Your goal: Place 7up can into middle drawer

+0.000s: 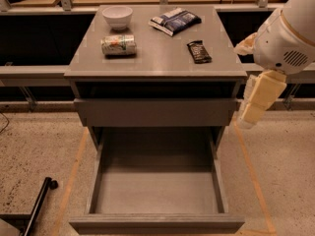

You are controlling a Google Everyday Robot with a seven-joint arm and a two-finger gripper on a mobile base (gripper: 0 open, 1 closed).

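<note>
The 7up can (118, 45) lies on its side on the left part of the grey cabinet top (157, 63), just in front of a white bowl. The middle drawer (157, 193) is pulled wide open below, and its flat grey floor holds nothing. My gripper (252, 113) hangs pointing down at the cabinet's right side, higher than the shut grey drawer front (155, 112). It is off the cabinet top, far right of the can, and holds nothing that I can see.
A white bowl (117, 16), a dark blue snack bag (174, 20) and a dark candy bar (199, 51) also sit on the cabinet top. A black pole (37, 205) lies on the speckled floor at the lower left. Rails run behind the cabinet.
</note>
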